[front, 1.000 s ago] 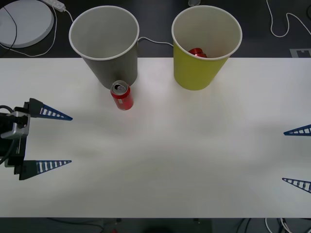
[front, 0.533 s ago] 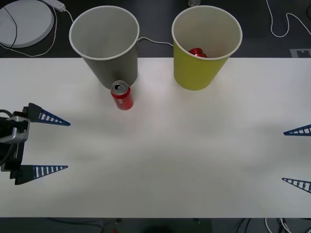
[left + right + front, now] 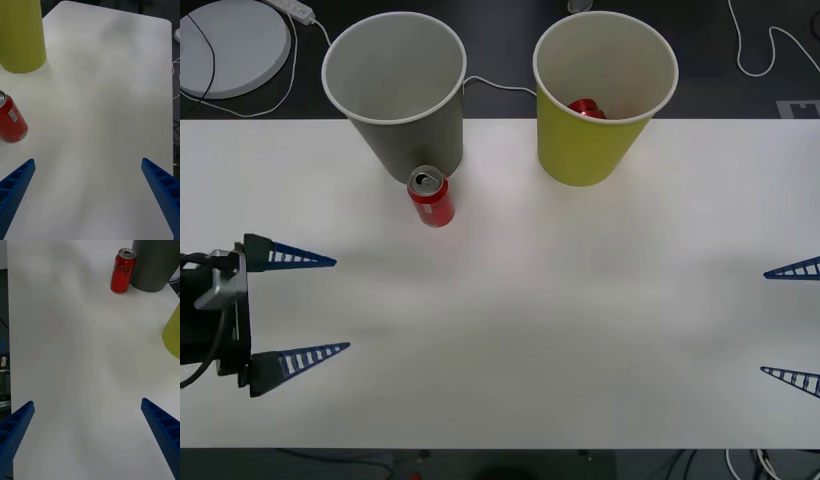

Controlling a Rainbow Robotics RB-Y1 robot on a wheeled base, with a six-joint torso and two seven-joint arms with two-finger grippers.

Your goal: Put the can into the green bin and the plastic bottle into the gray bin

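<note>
We see the can standing upright on the white table, just in front of the gray bin and close against its base; black Coca-Cola script runs across its red side in the right wrist view. The green bin stands to the right with something red inside. Our left gripper hovers at the table's left edge, jaws wide and empty. Our right gripper waits at the right edge, likewise spread apart.
</note>
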